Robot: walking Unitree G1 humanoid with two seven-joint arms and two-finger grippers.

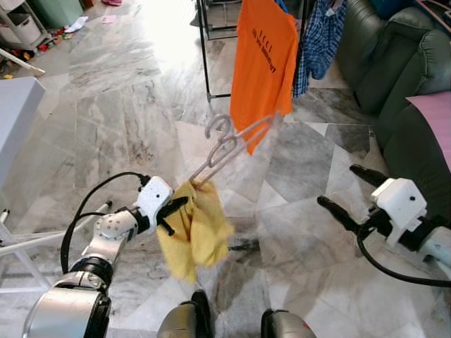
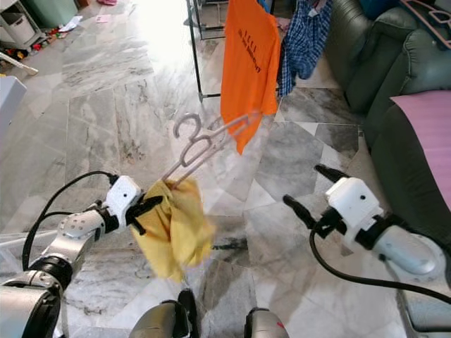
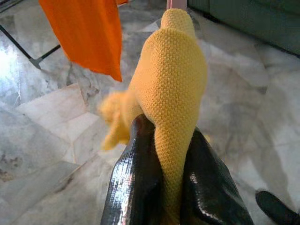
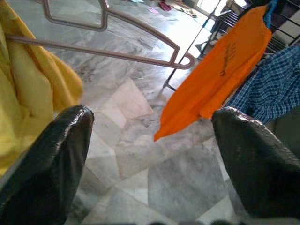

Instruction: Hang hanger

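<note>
The left gripper [image 1: 176, 209] has its fingers clamped on a yellow knitted garment [image 1: 194, 229] that hangs on a pale plastic hanger [image 1: 229, 144], held up over the marble floor [image 1: 127, 120]. The right gripper [image 1: 349, 193] hovers beside it with fingers spread apart. Farther off, an orange T-shirt [image 1: 264, 60] and a blue checked shirt [image 1: 320, 39] hang on a black clothes rack [image 1: 205, 63], with a dark green sofa [image 1: 380, 49] to the right.

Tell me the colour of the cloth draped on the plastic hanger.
Yellow knit cloth, clearest in the left wrist view.
</note>
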